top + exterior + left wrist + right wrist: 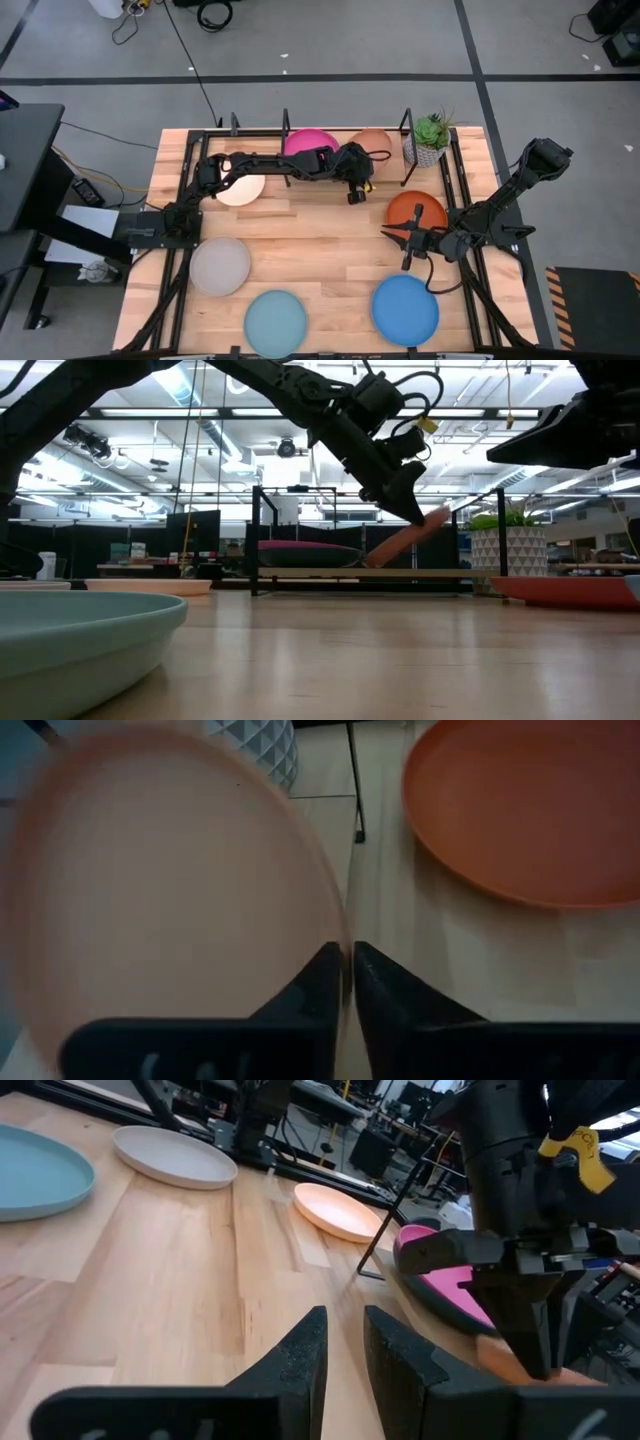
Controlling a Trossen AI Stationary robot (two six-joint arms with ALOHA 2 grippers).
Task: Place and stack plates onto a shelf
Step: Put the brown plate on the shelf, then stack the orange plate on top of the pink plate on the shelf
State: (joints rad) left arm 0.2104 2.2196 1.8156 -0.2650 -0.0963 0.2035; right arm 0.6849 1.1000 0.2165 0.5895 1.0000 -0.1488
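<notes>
Peach-tan plate [405, 540] held at its rim by left gripper [357, 188], fingers starting to open on the edge, plate tilted, lower edge down on the shelf [300, 128] at the table's back. Just beside it on the shelf: magenta plate [310, 143], lying over a darker one in low view. Orange plate [416, 210] flat on wood near that claw, apart from it. Right gripper [405, 240] beside orange plate, fingers nearly together, holding nothing. Open bare wood between both claws. Tilt clear only in low view; overhead hides most of the held plate under the arm. Potted plant [431, 138] near shelf's end.
</notes>
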